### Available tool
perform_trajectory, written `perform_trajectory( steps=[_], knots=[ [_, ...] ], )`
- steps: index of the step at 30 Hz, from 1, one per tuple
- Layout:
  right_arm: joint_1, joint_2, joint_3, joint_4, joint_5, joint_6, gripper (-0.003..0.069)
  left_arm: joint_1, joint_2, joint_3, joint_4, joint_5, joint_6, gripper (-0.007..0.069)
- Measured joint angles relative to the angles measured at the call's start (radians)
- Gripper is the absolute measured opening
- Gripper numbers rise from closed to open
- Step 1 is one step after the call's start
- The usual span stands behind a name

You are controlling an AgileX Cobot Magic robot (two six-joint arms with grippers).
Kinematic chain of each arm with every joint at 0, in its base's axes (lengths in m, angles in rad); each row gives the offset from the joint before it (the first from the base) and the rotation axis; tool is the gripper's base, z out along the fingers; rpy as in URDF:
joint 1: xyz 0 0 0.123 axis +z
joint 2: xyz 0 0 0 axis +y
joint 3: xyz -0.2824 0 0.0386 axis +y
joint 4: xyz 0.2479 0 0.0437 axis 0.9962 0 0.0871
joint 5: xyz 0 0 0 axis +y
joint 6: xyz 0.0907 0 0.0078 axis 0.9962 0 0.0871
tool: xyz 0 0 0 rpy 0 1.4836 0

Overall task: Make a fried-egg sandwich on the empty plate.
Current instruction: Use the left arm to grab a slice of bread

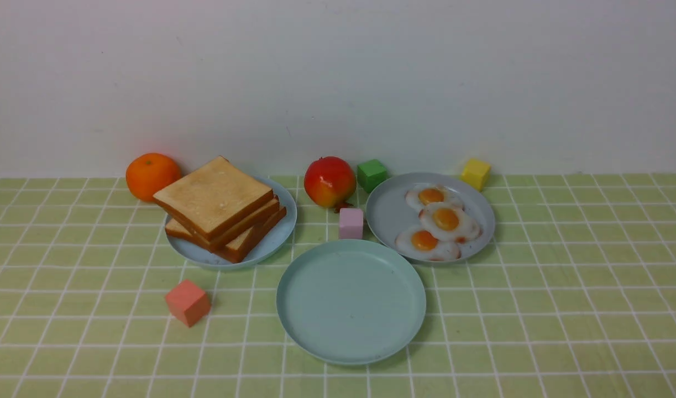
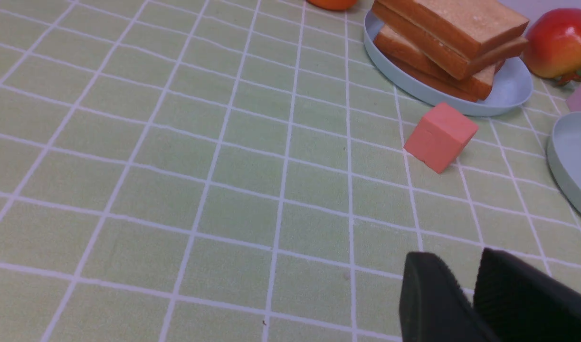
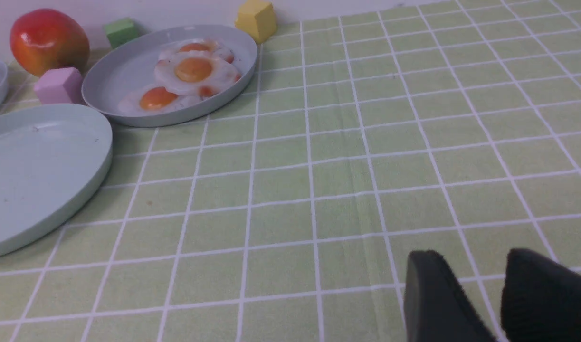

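The empty mint-teal plate lies at the front middle; its rim also shows in the left wrist view and in the right wrist view. Three fried eggs overlap on a greyer blue plate behind it to the right. Three toast slices are stacked on a light-blue plate to the left. No fried-egg sandwich is in view. My left gripper is partly open and empty over bare cloth. My right gripper is slightly open and empty over bare cloth. Neither gripper shows in the front view.
An orange and a red apple-like fruit sit at the back. Small cubes lie around: salmon, pink, green, yellow. A green checked cloth covers the table; a white wall stands behind.
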Motion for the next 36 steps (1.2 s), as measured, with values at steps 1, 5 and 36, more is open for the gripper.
perform_trajectory(
  steps=[1,5,36],
  knots=[
    [0.0,0.0,0.0,0.0,0.0,0.0,0.0239,0.0,0.0,0.0,0.0,0.0,0.0,0.0164],
    [0.0,0.0,0.0,0.0,0.0,0.0,0.0239,0.0,0.0,0.0,0.0,0.0,0.0,0.0164],
    [0.0,0.0,0.0,0.0,0.0,0.0,0.0239,-0.033,0.18,-0.309,-0.556,-0.076,0.12,0.0169]
  ],
)
